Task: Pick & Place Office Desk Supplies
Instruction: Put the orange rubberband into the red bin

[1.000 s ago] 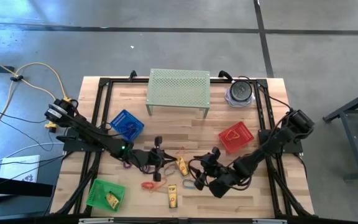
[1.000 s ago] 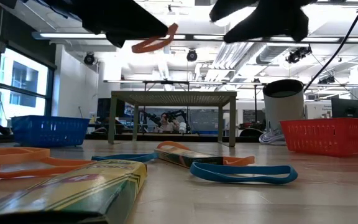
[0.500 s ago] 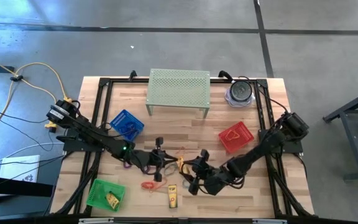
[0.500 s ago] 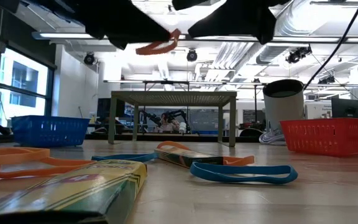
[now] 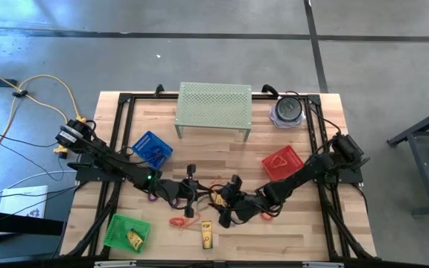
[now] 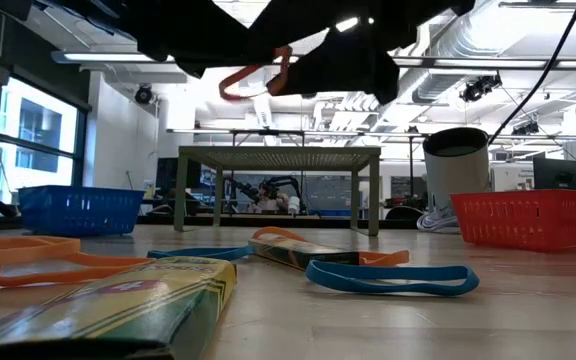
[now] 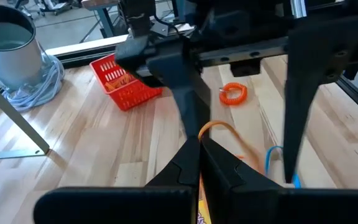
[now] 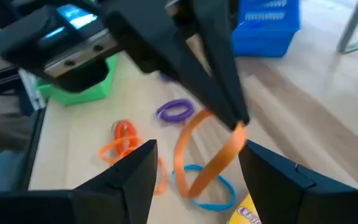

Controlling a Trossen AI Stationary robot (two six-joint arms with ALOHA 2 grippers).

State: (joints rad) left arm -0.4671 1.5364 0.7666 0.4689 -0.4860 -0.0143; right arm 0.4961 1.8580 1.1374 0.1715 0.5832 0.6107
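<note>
— What do the arms look like from above?
— Both are dark, nearly black, built of jointed segments. The left arm shows a small green light near its forearm and a pale grey and yellow fitting at its base end. The right arm has a blocky dark housing at its base end, with thin black cables running alongside it.
— And the grippers?
— The left gripper has two slim black fingers that taper to points, mounted on a broad dark crossbar. The right gripper has flat, matte black fingers with squared, wedge-like ends.
— Any markings?
— White lettering on the left arm and screws on the grippers can be made out.
</note>
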